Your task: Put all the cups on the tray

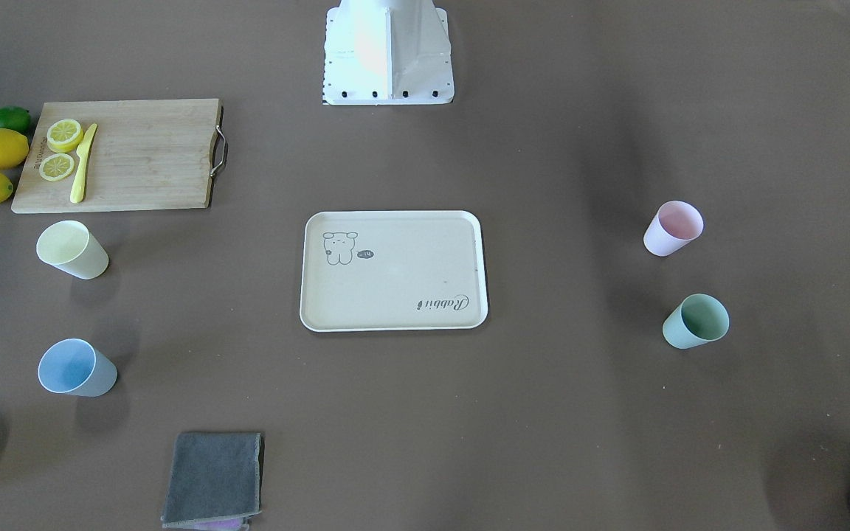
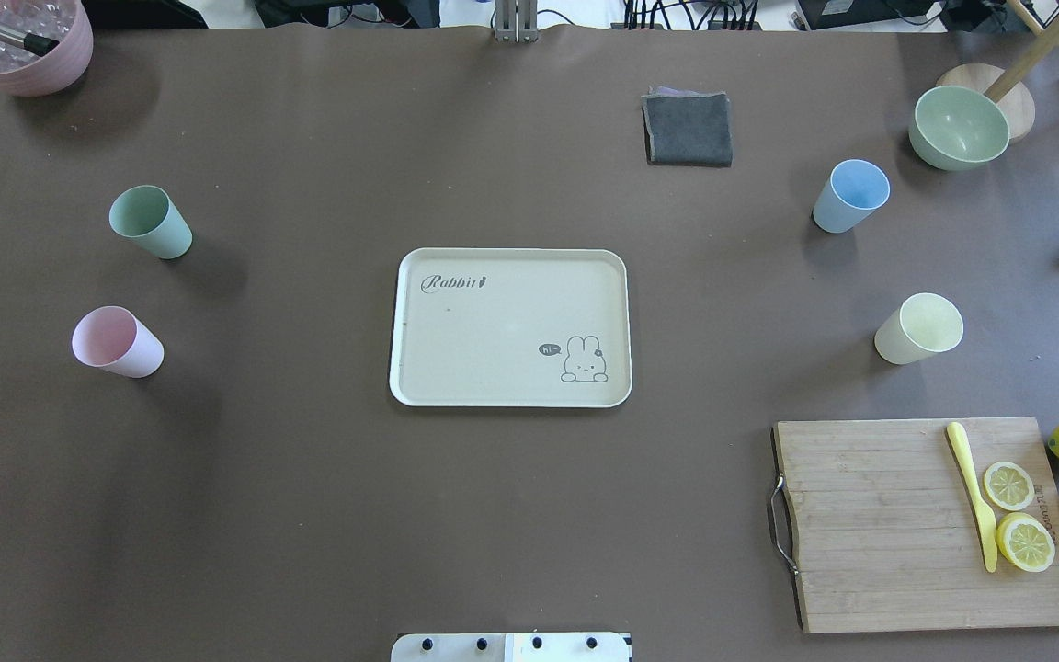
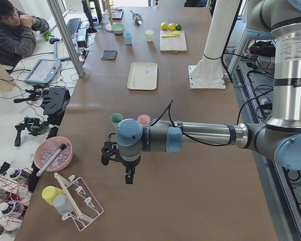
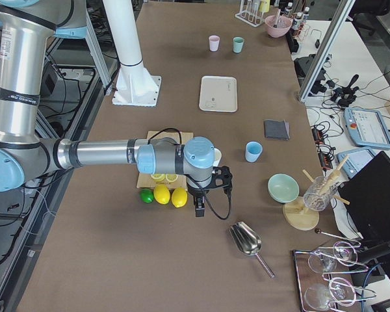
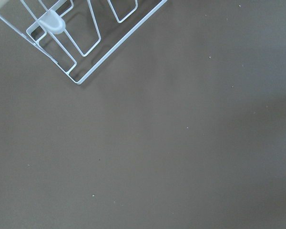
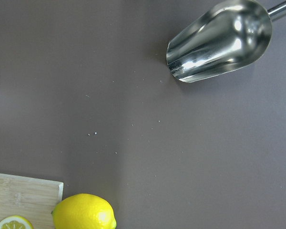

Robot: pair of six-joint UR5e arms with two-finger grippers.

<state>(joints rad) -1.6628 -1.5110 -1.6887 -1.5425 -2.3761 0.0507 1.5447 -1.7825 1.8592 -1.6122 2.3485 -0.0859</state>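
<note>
The cream tray (image 2: pixel 511 326) lies flat at the table's middle with nothing on it; it also shows in the front view (image 1: pixel 395 273). The mint green cup (image 2: pixel 150 222) and pink cup (image 2: pixel 116 342) stand upright on the table to its left. The blue cup (image 2: pixel 851 196) and yellow cup (image 2: pixel 920 329) stand to its right. My left gripper (image 3: pixel 129 176) hangs above the table beyond the pink and green cups, near a wire rack (image 5: pixel 71 38). My right gripper (image 4: pixel 199 209) hangs near the lemons. I cannot tell whether either is open or shut.
A wooden cutting board (image 2: pixel 897 552) with lemon slices and a yellow knife lies at the right front, whole lemons (image 4: pixel 162 194) beside it. A grey cloth (image 2: pixel 688 129), a pale green bowl (image 2: pixel 957 127), a pink bowl (image 2: pixel 19 41) and a metal scoop (image 6: pixel 219 40) lie around.
</note>
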